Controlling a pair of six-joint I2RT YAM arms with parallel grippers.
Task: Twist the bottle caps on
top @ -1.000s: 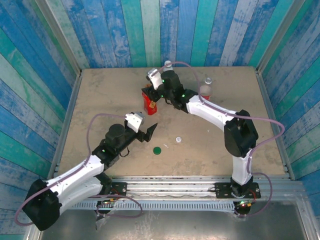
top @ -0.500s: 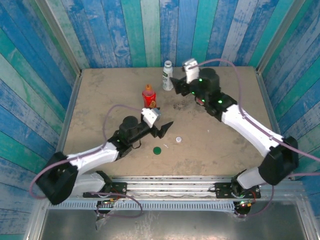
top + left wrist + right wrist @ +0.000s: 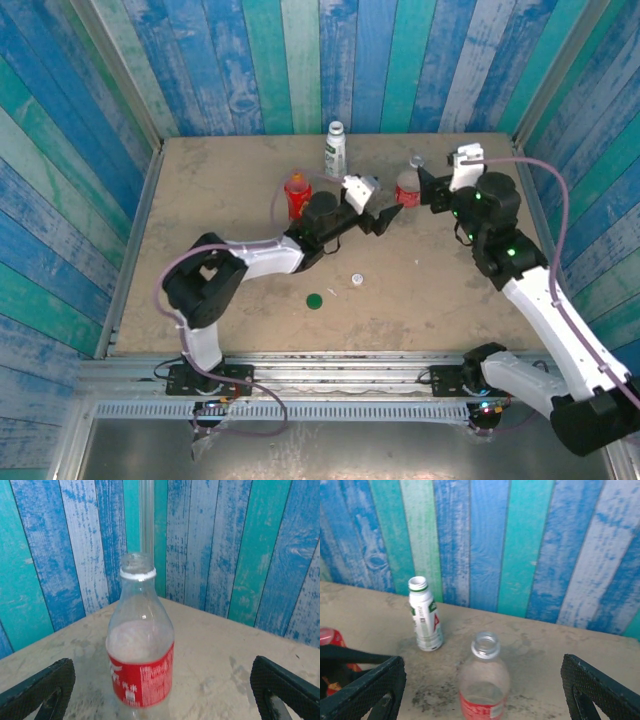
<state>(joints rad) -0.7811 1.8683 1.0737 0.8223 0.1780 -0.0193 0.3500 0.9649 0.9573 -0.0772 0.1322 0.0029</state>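
Where blue-green plank walls (image 3: pixel 250 60) enclose the sandy tabletop (image 3: pixel 200 200), both arms extend toward the clear bottle (image 3: pixel 408 186); left tool (image 3: pixel 378 219) and right tool (image 3: pixel 428 190) stand open.

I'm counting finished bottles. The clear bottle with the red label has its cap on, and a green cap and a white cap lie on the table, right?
No. The clear bottle with the red label has no cap on: the left wrist view shows its neck open. A green cap and a white cap do lie on the table.
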